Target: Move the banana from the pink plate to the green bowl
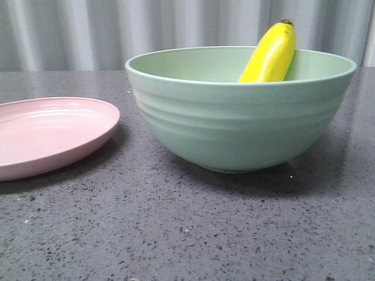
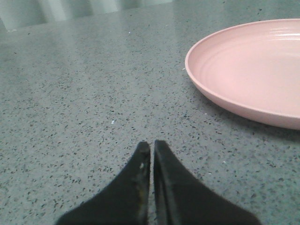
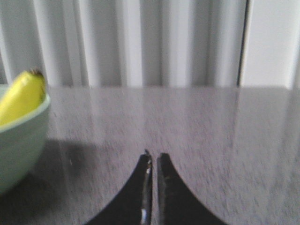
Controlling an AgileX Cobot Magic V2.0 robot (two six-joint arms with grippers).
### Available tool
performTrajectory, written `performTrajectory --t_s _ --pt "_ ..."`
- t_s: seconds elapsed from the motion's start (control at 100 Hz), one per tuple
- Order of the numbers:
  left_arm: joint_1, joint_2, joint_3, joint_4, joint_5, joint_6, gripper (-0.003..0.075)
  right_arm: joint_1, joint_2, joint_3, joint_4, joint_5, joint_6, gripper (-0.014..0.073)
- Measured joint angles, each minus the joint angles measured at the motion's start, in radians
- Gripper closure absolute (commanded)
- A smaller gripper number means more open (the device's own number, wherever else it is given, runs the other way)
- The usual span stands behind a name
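The yellow banana [image 1: 269, 54] leans inside the green bowl [image 1: 240, 117], its dark tip poking above the far right rim; it also shows in the right wrist view as banana [image 3: 21, 96] in the bowl [image 3: 18, 140]. The pink plate [image 1: 50, 134] lies bare to the bowl's left, also seen as plate [image 2: 253, 75]. My left gripper [image 2: 152, 144] is shut over bare tabletop beside the plate. My right gripper [image 3: 154, 157] is shut above the table, off to the bowl's side. Neither gripper appears in the front view.
A dark speckled stone tabletop [image 1: 187, 234] carries both dishes. A pale pleated curtain [image 1: 88, 29] hangs behind the table's far edge.
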Motion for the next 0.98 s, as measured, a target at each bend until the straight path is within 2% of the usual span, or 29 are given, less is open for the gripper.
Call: performTrajectory --t_s 0.16,0.26,0.98 --pt "0.0 0.0 0.0 0.0 0.0 0.0 0.0741 -0.004 -0.01 0.0 -0.006 0.207 0.0 0.0657" --pt "0.002 0.0 0.0 0.0 0.0 0.0 0.0741 -0.008 -0.01 0.0 -0.006 0.287 0.0 0.0657" --pt "0.002 0.0 0.0 0.0 0.0 0.0 0.0741 -0.008 -0.01 -0.002 -0.006 0.289 0.0 0.0657"
